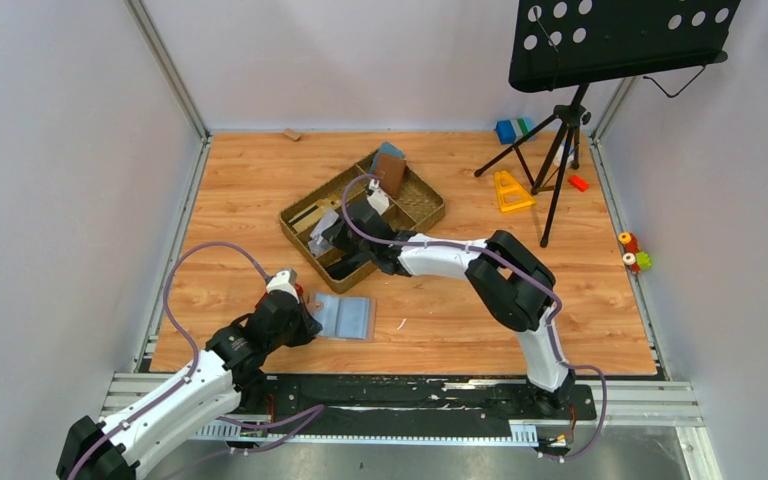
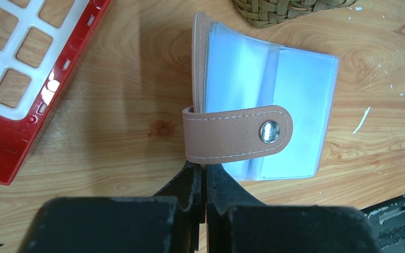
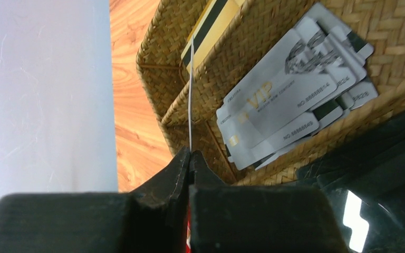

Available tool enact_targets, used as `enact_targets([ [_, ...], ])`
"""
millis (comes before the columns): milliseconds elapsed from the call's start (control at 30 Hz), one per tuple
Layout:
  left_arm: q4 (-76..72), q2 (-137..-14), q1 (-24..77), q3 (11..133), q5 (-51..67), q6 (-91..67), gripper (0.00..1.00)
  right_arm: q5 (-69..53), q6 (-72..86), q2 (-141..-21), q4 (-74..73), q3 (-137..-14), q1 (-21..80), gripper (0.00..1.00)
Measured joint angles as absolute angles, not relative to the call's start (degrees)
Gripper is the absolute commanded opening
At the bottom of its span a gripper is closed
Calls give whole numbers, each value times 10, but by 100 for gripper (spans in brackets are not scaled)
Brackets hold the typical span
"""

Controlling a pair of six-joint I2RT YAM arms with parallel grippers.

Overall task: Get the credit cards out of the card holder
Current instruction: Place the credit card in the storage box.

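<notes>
The card holder [image 1: 348, 317] lies open on the wooden table, its blue-grey clear sleeves [image 2: 295, 100] facing up and its tan tab [image 2: 232, 134] folded across them. My left gripper [image 2: 204, 168] is shut on the holder's near edge, just under the tab, and sits at the holder's left side [image 1: 310, 318] in the top view. My right gripper [image 3: 191, 154] is shut on a thin credit card [image 3: 191, 105] seen edge-on, held above the wicker tray [image 3: 253, 31]. Several silver cards [image 3: 290, 100] lie piled in one compartment, and a gold card [image 3: 211, 26] in another.
A red grid-patterned block [image 2: 26, 79] lies just left of the holder. The wicker tray [image 1: 425, 205] also holds a brown wallet [image 1: 392, 172]. A black music stand [image 1: 560, 130], a yellow triangle [image 1: 510, 190] and small toys [image 1: 632, 250] are at the back right.
</notes>
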State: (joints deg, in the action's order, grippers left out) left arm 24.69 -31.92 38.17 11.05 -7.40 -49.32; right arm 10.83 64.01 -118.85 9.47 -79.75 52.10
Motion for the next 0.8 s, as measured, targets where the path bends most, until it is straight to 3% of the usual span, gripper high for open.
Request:
enact_targets([
  [167, 246, -319, 382, 110, -70, -488, 0, 111, 641, -1188, 100, -795, 531, 25],
  [300, 246, -319, 382, 109, -65, -485, 0, 114, 634, -1188, 101, -795, 531, 37],
  [467, 233, -319, 381, 103, -50, -478, 0, 125, 616, -1164, 100, -774, 529, 38],
  [700, 169, -338, 381, 85, 27, -457, 0, 120, 512, -1032, 131, -647, 521, 36],
  [800, 147, -343, 381, 82, 62, -449, 0, 57, 449, -967, 148, -593, 505, 42],
])
